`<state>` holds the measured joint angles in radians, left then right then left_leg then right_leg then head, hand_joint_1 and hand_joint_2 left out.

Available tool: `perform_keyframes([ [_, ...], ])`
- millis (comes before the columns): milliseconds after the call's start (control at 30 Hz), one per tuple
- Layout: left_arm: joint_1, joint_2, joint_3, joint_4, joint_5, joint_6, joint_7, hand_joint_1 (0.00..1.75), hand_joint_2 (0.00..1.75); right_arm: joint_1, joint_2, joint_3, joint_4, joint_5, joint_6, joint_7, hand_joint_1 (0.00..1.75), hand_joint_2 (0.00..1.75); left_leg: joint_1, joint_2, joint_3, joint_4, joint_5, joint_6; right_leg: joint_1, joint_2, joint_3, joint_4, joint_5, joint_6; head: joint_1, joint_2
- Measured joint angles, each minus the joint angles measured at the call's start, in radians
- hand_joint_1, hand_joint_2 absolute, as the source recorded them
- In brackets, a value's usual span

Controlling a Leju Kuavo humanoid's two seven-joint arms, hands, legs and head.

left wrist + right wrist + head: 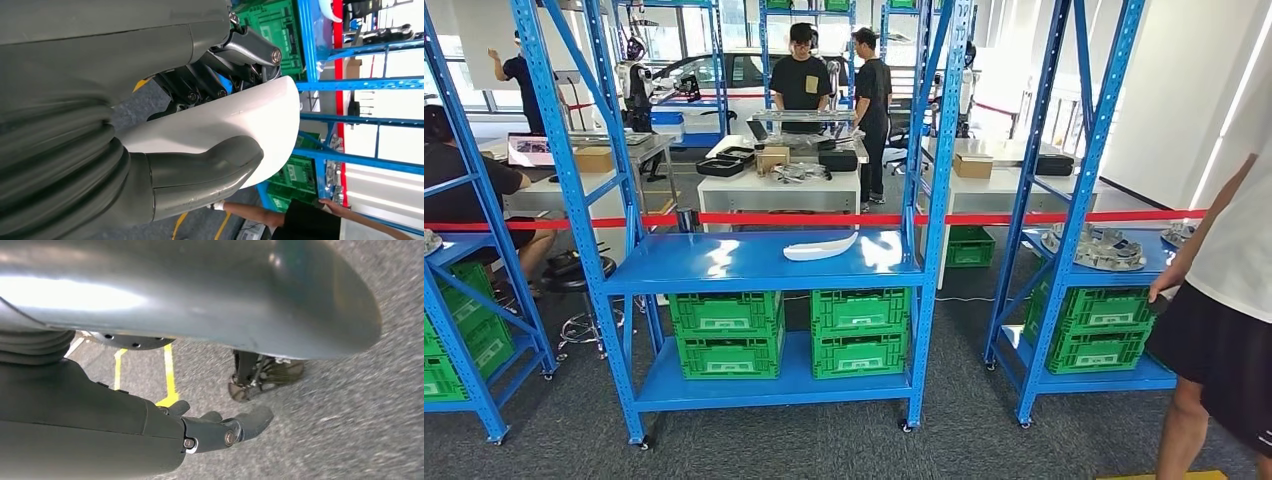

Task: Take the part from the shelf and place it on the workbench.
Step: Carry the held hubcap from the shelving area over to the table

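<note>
My left hand point(150, 60) grips a white curved part point(245, 120), with the thick thumb point(205, 172) pressed on one face and the dark fingers point(200, 85) behind the other. In the head view a second white curved part point(821, 247) lies on the middle level of the blue shelf point(724, 265) straight ahead. My right hand point(215, 430) hangs over grey carpet with its fingers loosely stretched and nothing in them.
Green crates point(727, 333) fill the lower shelf levels. A red tape point(824, 217) runs across behind the shelf. A person point(1224, 300) stands close at the right. White tables point(774, 188) with boxes and more people are beyond. Yellow floor lines point(170, 375) lie beneath my right hand.
</note>
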<state>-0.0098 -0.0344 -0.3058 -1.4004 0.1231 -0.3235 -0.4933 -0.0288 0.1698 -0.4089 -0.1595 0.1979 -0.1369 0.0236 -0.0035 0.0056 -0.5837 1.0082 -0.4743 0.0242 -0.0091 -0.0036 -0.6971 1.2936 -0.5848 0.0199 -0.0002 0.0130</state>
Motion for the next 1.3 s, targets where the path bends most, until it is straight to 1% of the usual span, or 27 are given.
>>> perform_keyframes([
  [67, -0.001, 0.0, 0.0, 0.006, 0.002, 0.0, -0.004, 1.75, 1.75, -0.001, 0.0, 0.0, 0.0, 0.002, 0.004, 0.0, 0.0, 0.0, -0.002, 0.0, -0.023, 0.009, 0.014, -0.001, 0.008, 0.001, 0.09, -0.102, 0.043, -0.015, 0.0, 0.0],
  [133, -0.004, 0.001, 0.0, 0.009, 0.006, 0.0, -0.009, 1.75, 1.75, -0.003, 0.0, 0.0, 0.0, 0.002, 0.007, -0.003, 0.0, 0.0, -0.006, 0.0, -0.038, 0.013, 0.028, -0.008, 0.017, 0.002, 0.184, -0.241, 0.045, -0.03, 0.0, 0.0],
  [200, -0.007, 0.002, 0.0, 0.012, 0.009, 0.0, -0.013, 1.75, 1.75, -0.005, 0.0, 0.0, 0.0, 0.004, 0.01, 0.0, 0.0, 0.0, -0.006, 0.001, -0.044, 0.011, 0.045, -0.019, 0.023, 0.002, 0.215, -0.302, 0.036, -0.037, 0.0, 0.0],
  [267, -0.008, 0.004, 0.0, 0.016, 0.011, -0.001, -0.015, 1.75, 1.75, -0.004, 0.001, 0.0, 0.0, 0.007, 0.012, 0.007, 0.0, 0.0, -0.006, 0.0, -0.05, 0.011, 0.05, -0.03, 0.019, 0.0, 0.203, -0.309, 0.053, -0.043, 0.0, 0.0],
  [300, -0.009, 0.006, 0.0, 0.018, 0.011, -0.001, -0.015, 1.75, 1.75, -0.004, 0.002, 0.0, 0.0, 0.008, 0.013, 0.008, 0.0, 0.0, -0.005, -0.002, -0.058, 0.028, 0.028, -0.036, 0.016, -0.003, 0.195, -0.311, 0.063, -0.05, -0.001, 0.0],
  [400, -0.012, 0.01, 0.0, 0.024, 0.013, -0.001, -0.015, 1.75, 1.75, -0.004, 0.004, 0.0, 0.0, 0.008, 0.015, 0.001, 0.0, 0.0, 0.002, -0.005, -0.096, 0.176, -0.109, -0.051, 0.012, -0.007, 0.158, -0.309, 0.095, -0.061, -0.005, 0.0],
  [433, -0.012, 0.011, 0.0, 0.026, 0.015, -0.001, -0.015, 1.75, 1.75, -0.004, 0.004, 0.0, 0.0, 0.009, 0.015, -0.001, 0.0, 0.0, 0.004, -0.005, -0.104, 0.235, -0.138, -0.055, 0.012, -0.007, 0.143, -0.305, 0.105, -0.061, -0.006, 0.0],
  [467, -0.013, 0.011, 0.0, 0.028, 0.016, -0.002, -0.014, 1.75, 1.75, -0.004, 0.004, 0.0, 0.0, 0.01, 0.015, -0.001, 0.0, 0.0, 0.006, -0.005, -0.103, 0.275, -0.143, -0.058, 0.012, -0.008, 0.126, -0.299, 0.115, -0.059, -0.006, 0.0],
  [500, -0.013, 0.011, 0.0, 0.03, 0.018, -0.004, -0.013, 1.75, 1.75, -0.005, 0.004, 0.0, 0.0, 0.011, 0.015, 0.0, 0.0, 0.0, 0.008, -0.005, -0.089, 0.285, -0.125, -0.059, 0.012, -0.008, 0.108, -0.292, 0.125, -0.057, -0.006, 0.0],
  [567, -0.016, 0.011, 0.0, 0.032, 0.02, -0.007, -0.012, 1.75, 1.75, -0.005, 0.004, 0.0, 0.0, 0.013, 0.014, 0.005, 0.0, 0.0, 0.01, -0.005, -0.014, 0.211, -0.072, -0.059, 0.011, -0.009, 0.072, -0.278, 0.143, -0.051, -0.007, 0.0],
  [633, -0.024, 0.01, 0.0, 0.033, 0.021, -0.009, -0.012, 1.75, 1.75, -0.005, 0.004, 0.0, 0.0, 0.014, 0.014, 0.007, 0.0, 0.0, 0.008, -0.006, 0.083, 0.074, -0.074, -0.053, 0.012, -0.009, 0.047, -0.268, 0.16, -0.041, -0.006, 0.0],
  [667, -0.027, 0.01, 0.0, 0.034, 0.021, -0.009, -0.012, 1.75, 1.75, -0.005, 0.004, 0.0, 0.0, 0.015, 0.014, 0.008, 0.0, 0.0, 0.006, -0.008, 0.109, 0.025, -0.086, -0.048, 0.011, -0.009, 0.04, -0.266, 0.17, -0.035, -0.006, 0.0],
  [700, -0.03, 0.009, 0.0, 0.034, 0.021, -0.009, -0.012, 1.75, 1.75, -0.005, 0.005, 0.0, 0.0, 0.016, 0.014, 0.009, 0.0, 0.0, 0.002, -0.009, 0.117, -0.001, -0.093, -0.041, 0.01, -0.009, 0.036, -0.268, 0.182, -0.03, -0.005, 0.0],
  [767, -0.031, 0.009, 0.0, 0.036, 0.021, -0.009, -0.012, 1.75, 1.75, -0.002, 0.005, 0.0, 0.0, 0.016, 0.014, 0.011, 0.0, 0.0, -0.001, -0.008, 0.097, -0.009, -0.074, -0.025, 0.005, -0.007, 0.027, -0.272, 0.198, -0.017, -0.005, 0.0],
  [800, -0.032, 0.008, 0.0, 0.037, 0.021, -0.009, -0.012, 1.75, 1.75, 0.0, 0.005, 0.0, 0.0, 0.016, 0.014, 0.012, 0.0, 0.0, 0.0, -0.006, 0.087, -0.009, -0.061, -0.015, 0.004, -0.005, 0.019, -0.263, 0.182, -0.01, -0.004, 0.0],
  [833, -0.032, 0.008, 0.0, 0.038, 0.021, -0.009, -0.012, 1.75, 1.75, 0.002, 0.005, 0.0, 0.0, 0.016, 0.014, 0.013, 0.0, 0.0, 0.002, -0.004, 0.074, -0.01, -0.047, -0.007, 0.003, -0.003, 0.007, -0.234, 0.144, -0.004, -0.004, 0.0],
  [900, -0.033, 0.007, 0.0, 0.039, 0.021, -0.009, -0.011, 1.75, 1.75, 0.003, 0.006, 0.0, 0.0, 0.017, 0.014, 0.013, 0.0, 0.0, 0.003, -0.003, 0.042, -0.009, -0.018, 0.002, 0.0, -0.001, -0.022, -0.122, 0.033, 0.003, -0.001, 0.0],
  [933, -0.033, 0.007, 0.0, 0.04, 0.021, -0.009, -0.011, 1.75, 1.75, 0.002, 0.006, 0.0, 0.0, 0.017, 0.014, 0.012, 0.0, 0.0, 0.002, -0.002, 0.023, -0.008, -0.003, 0.002, 0.0, -0.001, -0.032, -0.055, -0.007, 0.005, 0.0, 0.0],
  [967, -0.033, 0.007, 0.0, 0.042, 0.021, -0.009, -0.011, 1.75, 1.75, 0.001, 0.006, 0.0, 0.0, 0.017, 0.014, 0.012, 0.0, 0.0, 0.002, -0.001, 0.003, -0.006, 0.012, 0.002, -0.001, 0.0, -0.032, -0.005, -0.021, 0.006, 0.0, 0.0],
  [1000, -0.033, 0.007, 0.0, 0.043, 0.021, -0.009, -0.011, 1.75, 1.75, 0.001, 0.006, 0.0, 0.0, 0.017, 0.014, 0.012, 0.0, 0.0, 0.002, -0.001, -0.018, -0.003, 0.026, 0.0, -0.001, 0.0, -0.02, 0.02, -0.011, 0.006, 0.0, 0.0],
  [1033, -0.032, 0.007, 0.0, 0.044, 0.021, -0.009, -0.011, 1.75, 1.75, 0.001, 0.006, 0.0, 0.0, 0.017, 0.014, 0.012, 0.0, 0.0, 0.003, 0.0, -0.039, 0.001, 0.04, -0.002, -0.001, 0.0, 0.009, 0.011, 0.016, 0.005, 0.001, 0.0],
  [1067, -0.032, 0.007, 0.0, 0.045, 0.021, -0.009, -0.011, 1.75, 1.75, 0.0, 0.006, 0.0, 0.0, 0.017, 0.014, 0.012, 0.0, 0.0, 0.004, 0.0, -0.059, 0.005, 0.053, -0.005, -0.001, 0.0, 0.057, -0.033, 0.041, 0.004, 0.001, 0.0],
  [1100, -0.032, 0.006, 0.0, 0.044, 0.021, -0.009, -0.011, 1.75, 1.75, -0.002, 0.006, 0.0, 0.0, 0.017, 0.014, 0.012, 0.0, 0.0, 0.004, -0.001, -0.077, 0.01, 0.066, -0.01, 0.0, 0.001, 0.122, -0.106, 0.047, 0.002, 0.002, 0.0],
  [1167, -0.033, 0.006, 0.0, 0.044, 0.021, -0.009, -0.012, 1.75, 1.75, -0.007, 0.006, 0.0, 0.0, 0.017, 0.014, 0.01, 0.0, 0.0, 0.003, 0.0, -0.098, 0.016, 0.09, -0.022, 0.005, 0.003, 0.23, -0.255, 0.018, -0.007, 0.002, 0.0],
  [1200, -0.034, 0.006, 0.0, 0.043, 0.021, -0.01, -0.012, 1.75, 1.75, -0.008, 0.006, 0.0, 0.0, 0.016, 0.015, 0.007, 0.0, 0.0, 0.004, 0.001, -0.101, 0.014, 0.101, -0.028, 0.008, 0.003, 0.254, -0.295, 0.003, -0.012, 0.002, 0.0],
  [1267, -0.036, 0.006, -0.001, 0.044, 0.022, -0.011, -0.012, 1.75, 1.75, -0.006, 0.006, 0.0, 0.0, 0.012, 0.017, -0.007, 0.0, 0.0, 0.006, 0.001, -0.103, 0.006, 0.122, -0.041, 0.009, 0.001, 0.243, -0.306, 0.014, -0.027, 0.001, 0.0],
  [1300, -0.036, 0.008, -0.001, 0.045, 0.022, -0.011, -0.012, 1.75, 1.75, -0.006, 0.007, 0.0, 0.0, 0.01, 0.019, -0.015, 0.0, 0.0, 0.008, -0.001, -0.109, 0.012, 0.11, -0.047, 0.008, -0.001, 0.233, -0.306, 0.026, -0.035, 0.001, 0.0],
])
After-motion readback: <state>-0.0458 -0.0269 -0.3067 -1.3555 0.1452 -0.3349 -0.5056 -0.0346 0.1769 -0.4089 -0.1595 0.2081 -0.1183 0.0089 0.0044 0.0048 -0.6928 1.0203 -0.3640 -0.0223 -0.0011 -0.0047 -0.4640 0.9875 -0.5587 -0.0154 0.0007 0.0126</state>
